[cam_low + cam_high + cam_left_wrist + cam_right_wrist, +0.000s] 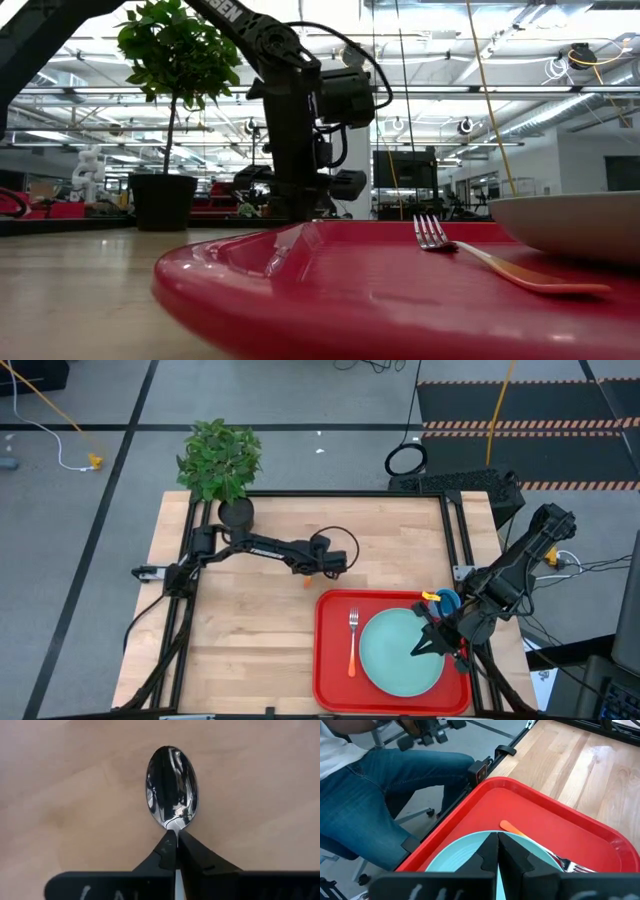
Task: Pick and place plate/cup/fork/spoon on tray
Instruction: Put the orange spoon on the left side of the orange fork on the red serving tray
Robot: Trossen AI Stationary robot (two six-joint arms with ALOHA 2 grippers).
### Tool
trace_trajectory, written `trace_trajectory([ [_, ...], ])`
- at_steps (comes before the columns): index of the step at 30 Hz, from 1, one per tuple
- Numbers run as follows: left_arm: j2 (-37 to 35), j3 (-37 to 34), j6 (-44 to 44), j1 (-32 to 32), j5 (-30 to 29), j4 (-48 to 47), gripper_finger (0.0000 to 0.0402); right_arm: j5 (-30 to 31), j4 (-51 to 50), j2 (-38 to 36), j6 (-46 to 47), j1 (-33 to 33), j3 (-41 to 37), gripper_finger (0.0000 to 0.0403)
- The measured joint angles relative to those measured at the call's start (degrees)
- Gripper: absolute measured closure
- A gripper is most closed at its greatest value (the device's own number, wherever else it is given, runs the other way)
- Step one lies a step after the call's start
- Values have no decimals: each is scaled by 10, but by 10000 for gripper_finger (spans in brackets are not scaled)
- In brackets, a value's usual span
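Note:
The spoon (pixel 171 787) lies over bare wood just beyond the red tray's (pixel 335 660) far edge, bowl up, and my left gripper (pixel 336 563) is shut on it. An orange tip (pixel 307 582) shows beside that gripper. The mint plate (pixel 395 655) and the fork (pixel 352 643) lie in the tray, the fork left of the plate. My right gripper (pixel 426 644) is shut over the plate's right part (pixel 465 855); it does not touch the plate. The blue cup (pixel 447 601) sits at the tray's far right corner, partly hidden by the right arm. My left gripper pinches the spoon's thin neck (pixel 172 826), right behind the bowl, between its two fingertips. The fingers come from above and lie along the spoon, and the handle runs back between them. The bowl sticks out past the fingertips, hollow side up. Whether it is clear of the wood I cannot tell.
A potted plant (pixel 222 465) stands at the table's far left. Bare wood (pixel 250 630) lies left of the tray. A person in jeans (pixel 380 795) sits close beyond the table edge by the tray. A small yellow thing (pixel 430 597) shows beside the cup.

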Motion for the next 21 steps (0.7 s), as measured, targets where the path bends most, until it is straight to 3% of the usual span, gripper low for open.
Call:
trace_trajectory([
  [5, -26, 26, -2, -26, 34, -41, 398, 0, -2, 0, -10, 0, 0, 403],
  [15, -57, 107, -122, -131, 33, -128, 399, 0, -4, 0, -15, 0, 0, 403],
  [21, -57, 113, -145, -209, 5, -71, 399, 0, -4, 0, -39, 0, 0, 403],
])
